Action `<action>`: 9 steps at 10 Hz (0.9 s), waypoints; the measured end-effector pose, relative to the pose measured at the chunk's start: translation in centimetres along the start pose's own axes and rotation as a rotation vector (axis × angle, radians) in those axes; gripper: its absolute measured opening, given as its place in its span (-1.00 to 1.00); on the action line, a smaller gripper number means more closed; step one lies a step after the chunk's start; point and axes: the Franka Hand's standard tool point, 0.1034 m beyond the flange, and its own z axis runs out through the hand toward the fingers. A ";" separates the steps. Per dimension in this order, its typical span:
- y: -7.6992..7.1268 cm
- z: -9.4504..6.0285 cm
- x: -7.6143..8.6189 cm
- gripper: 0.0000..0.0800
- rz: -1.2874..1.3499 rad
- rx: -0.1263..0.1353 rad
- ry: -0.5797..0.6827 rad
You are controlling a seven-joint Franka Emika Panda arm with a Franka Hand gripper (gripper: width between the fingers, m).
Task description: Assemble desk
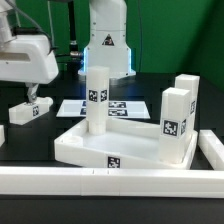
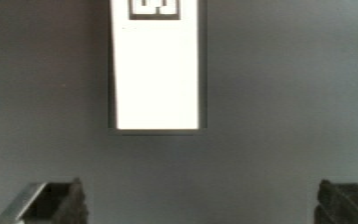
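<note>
Long white rail (image 1: 110,182) runs right across the front, closest to us. We think it is there so the parts can be pushed up against it and stay put.

Just behind it lies the desk slab (image 1: 85,148), flat, with its raised rim up. One leg (image 1: 97,100) stands straight up on the slab. Two more legs (image 1: 178,120) stand at the slab's two corners on the exterior view's right. We cannot tell if any of them are fixed tight. The marker board (image 1: 122,107) lies flat behind the slab.

The last leg (image 1: 27,110) lies on its side, well apart from the slab, on the exterior view's left. The pincer (image 1: 33,97) hangs just off its end. In the wrist view we see this lying leg (image 2: 160,70) ahead of the pincer (image 2: 201,205), not between its fingertips (image 2: 51,205). The pincer is spread wide and pinches nothing.

We think it is spread like that so it can drop around the leg. First it must line up over the leg, then go down and squeeze.
</note>
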 end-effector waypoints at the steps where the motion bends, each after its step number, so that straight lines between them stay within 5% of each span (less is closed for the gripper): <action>1: -0.2 0.1 -0.3 0.62 0.007 0.012 -0.070; 4: -0.3 0.6 -0.6 0.62 0.006 0.037 -0.245; 9: 1.6 2.9 -2.6 0.62 0.016 0.021 -0.578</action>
